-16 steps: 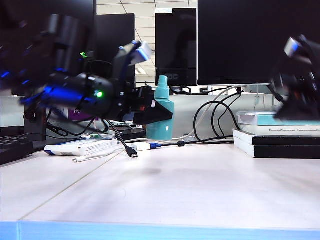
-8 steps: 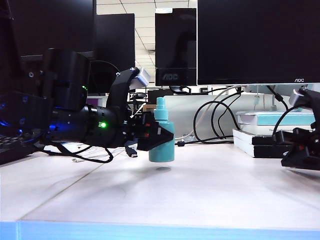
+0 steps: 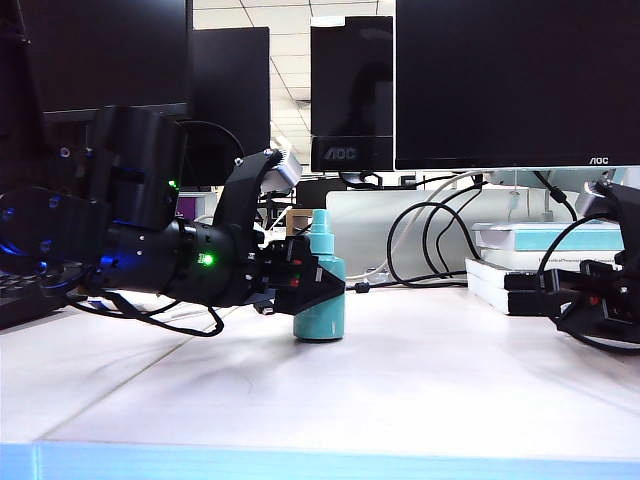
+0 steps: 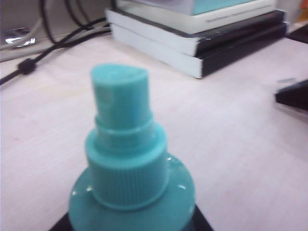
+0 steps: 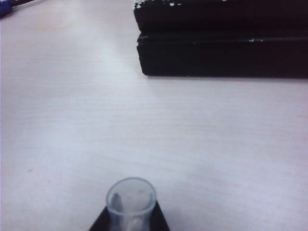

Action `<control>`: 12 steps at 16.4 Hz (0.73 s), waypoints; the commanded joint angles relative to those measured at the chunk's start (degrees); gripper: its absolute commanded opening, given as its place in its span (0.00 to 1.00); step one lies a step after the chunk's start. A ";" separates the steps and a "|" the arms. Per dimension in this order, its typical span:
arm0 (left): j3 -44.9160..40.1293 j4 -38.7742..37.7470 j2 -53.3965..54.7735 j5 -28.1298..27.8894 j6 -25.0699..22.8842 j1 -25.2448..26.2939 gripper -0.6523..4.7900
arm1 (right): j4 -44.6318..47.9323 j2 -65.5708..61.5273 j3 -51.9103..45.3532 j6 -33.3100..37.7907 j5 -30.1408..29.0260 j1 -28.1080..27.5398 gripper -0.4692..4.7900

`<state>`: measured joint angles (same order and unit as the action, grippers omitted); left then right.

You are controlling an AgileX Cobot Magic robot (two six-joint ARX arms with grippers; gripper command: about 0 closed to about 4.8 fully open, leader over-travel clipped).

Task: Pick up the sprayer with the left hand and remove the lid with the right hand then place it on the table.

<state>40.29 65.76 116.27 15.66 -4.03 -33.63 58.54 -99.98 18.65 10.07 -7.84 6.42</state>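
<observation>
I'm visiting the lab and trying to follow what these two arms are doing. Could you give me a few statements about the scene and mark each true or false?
1. The sprayer stands upright on the table. True.
2. The clear lid sits on the sprayer's nozzle. False: the nozzle is bare, and the lid is between the jaws of the right gripper.
3. The left gripper is at the sprayer's body. True.
4. The right gripper is beside the sprayer. False: it is far off at the right, low near the stacked books.
5. The sprayer is red. False: it is teal green.
</observation>
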 commanded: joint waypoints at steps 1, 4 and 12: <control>0.15 0.83 -0.33 -0.15 0.57 0.07 1.00 | 1.01 -0.17 -0.11 2.03 0.44 0.00 0.54; 0.15 1.27 -1.03 -0.11 2.58 -0.04 1.00 | 4.81 -0.07 -0.11 2.49 0.39 0.00 1.00; 0.11 -19.89 -29.86 -13.62 -2.19 1.18 1.00 | 9.84 19.45 -0.11 4.96 0.50 -0.02 1.00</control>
<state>40.32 50.94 90.56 4.25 -5.76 -32.60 68.73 -84.79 18.39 14.74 -7.53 6.39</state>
